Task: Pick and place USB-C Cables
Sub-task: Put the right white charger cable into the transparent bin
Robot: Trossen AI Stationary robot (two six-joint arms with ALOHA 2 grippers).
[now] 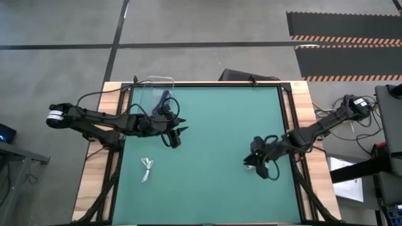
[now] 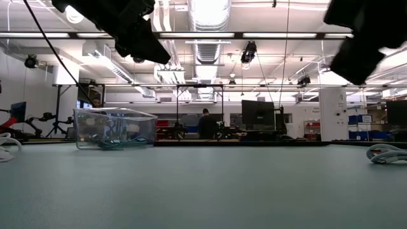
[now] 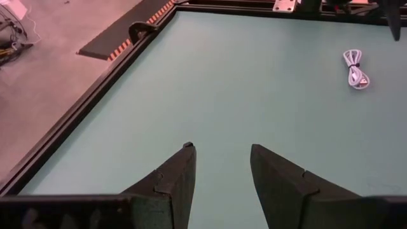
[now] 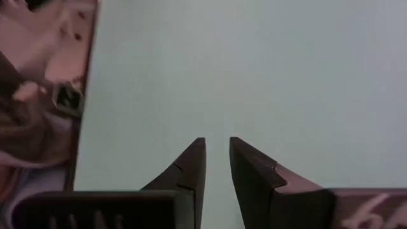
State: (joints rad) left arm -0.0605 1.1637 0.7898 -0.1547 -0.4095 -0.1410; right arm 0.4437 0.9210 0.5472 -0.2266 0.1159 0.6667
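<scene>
Nearest the front edge of the green table [image 1: 220,188], two white USB-C cables lie loose on the mat. One white bundle [image 1: 147,168] sits on the left side. The other white bundle [image 2: 386,154] lies low over on the right, and I read it as lying close by the right arm.

These look like light, floppy coils. They should weigh next to nothing, but they are soft enough to splay or slip if pinched by a single strand. My call is to grip across the middle of the bundle, where the loops are gathered, not at a connector end.

Moving up the table, the right gripper [image 4: 216,152] hangs above the right white bundle. Its fingers are only a narrow slit apart and nothing is between them. The forearm reaches in from the right edge with the wrist tipped downward.

The left gripper [image 3: 219,159] is higher up the left half. Its fingers are spread wider and are also empty. That arm stretches in from the left, poised just in front of the container.

At the far left corner stands the clear container [image 2: 114,127]. The teal cable [image 2: 114,144] rests on its floor. From above, the dark cable [image 1: 164,99] shows inside it too. So I judge two are placed and two are left to fetch.
</scene>
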